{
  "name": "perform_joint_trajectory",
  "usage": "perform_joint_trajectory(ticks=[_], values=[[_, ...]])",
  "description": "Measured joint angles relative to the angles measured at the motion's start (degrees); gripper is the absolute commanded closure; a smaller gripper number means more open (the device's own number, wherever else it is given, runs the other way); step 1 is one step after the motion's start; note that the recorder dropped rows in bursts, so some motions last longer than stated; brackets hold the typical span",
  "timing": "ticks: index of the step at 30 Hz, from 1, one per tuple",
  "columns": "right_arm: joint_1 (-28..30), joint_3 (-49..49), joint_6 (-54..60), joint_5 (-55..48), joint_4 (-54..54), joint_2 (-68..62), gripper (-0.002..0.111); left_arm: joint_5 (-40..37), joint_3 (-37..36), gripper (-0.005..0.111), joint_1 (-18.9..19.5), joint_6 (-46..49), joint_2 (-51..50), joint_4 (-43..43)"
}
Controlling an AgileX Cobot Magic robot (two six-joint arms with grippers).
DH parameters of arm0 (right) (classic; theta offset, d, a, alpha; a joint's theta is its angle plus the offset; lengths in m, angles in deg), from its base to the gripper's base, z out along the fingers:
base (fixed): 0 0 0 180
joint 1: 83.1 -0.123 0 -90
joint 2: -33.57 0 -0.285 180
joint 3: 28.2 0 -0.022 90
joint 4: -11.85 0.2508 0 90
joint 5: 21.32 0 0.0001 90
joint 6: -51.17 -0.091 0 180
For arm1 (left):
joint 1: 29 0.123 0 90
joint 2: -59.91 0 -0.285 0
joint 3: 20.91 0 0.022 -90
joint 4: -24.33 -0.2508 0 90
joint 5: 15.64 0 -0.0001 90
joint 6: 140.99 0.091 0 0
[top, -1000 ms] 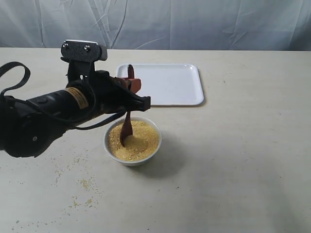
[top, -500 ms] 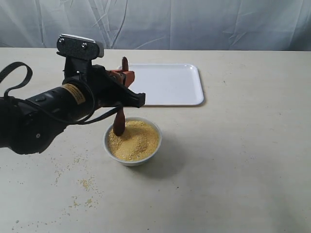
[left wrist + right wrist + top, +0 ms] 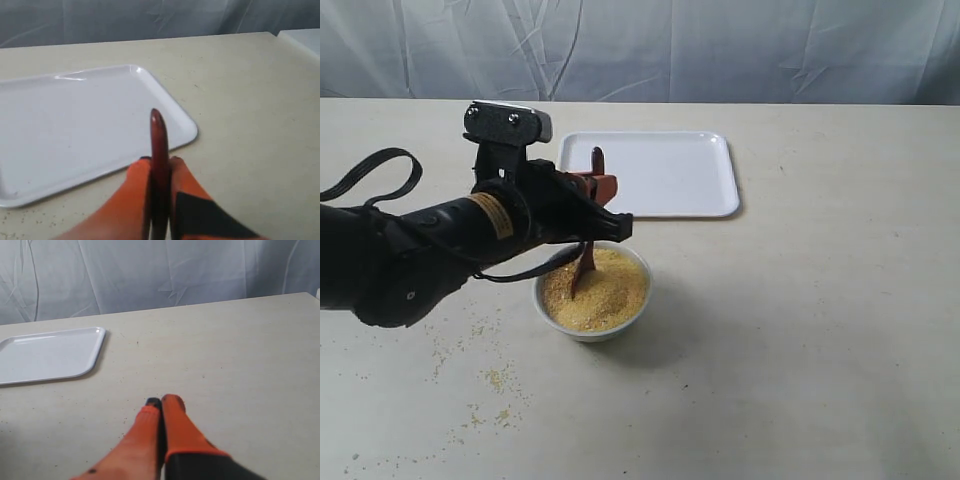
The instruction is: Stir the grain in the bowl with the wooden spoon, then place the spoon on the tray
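Note:
The small white bowl [image 3: 592, 325] stands on the table in front of the tray, filled with golden-yellow grain [image 3: 610, 292]. My left gripper [image 3: 600, 185] is shut on the dark wooden spoon [image 3: 586, 262], which stands nearly upright with its head down in the grain. In the left wrist view the spoon's handle [image 3: 159, 145] pokes up between the orange fingers [image 3: 131, 190], and the bowl is hidden below them. The white tray [image 3: 665, 172] lies flat behind the bowl, with nothing on it. My right gripper [image 3: 161, 401] is shut and holds nothing; it does not show in the exterior view.
Spilled grain [image 3: 495, 378] is scattered on the table left of and in front of the bowl. A black cable loop [image 3: 365, 180] hangs off the left arm. A grey cloth backdrop [image 3: 720, 45] closes off the far edge of the table.
The left gripper swung the spoon left and back to the right through the grain; the spoon head now sits nearer the bowl's middle. The right gripper's earlier position is not shown.

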Motion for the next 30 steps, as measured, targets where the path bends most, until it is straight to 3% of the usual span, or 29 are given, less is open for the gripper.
perform_joint_trajectory(ticks=[14, 24, 30], values=[[0.0, 0.0, 0.0, 0.0, 0.0, 0.0, 0.108, 3.63, 0.72, 0.107, 0.0, -0.62, 5.45, 2.97], [0.0, 0.0, 0.0, 0.0, 0.0, 0.0, 0.108, 3.06, 0.81, 0.107, 0.12, -11.02, -1.65, 1.19], [0.0, 0.0, 0.0, 0.0, 0.0, 0.0, 0.108, 1.36, 0.81, 0.107, 0.12, -4.83, -2.87, 4.74]])
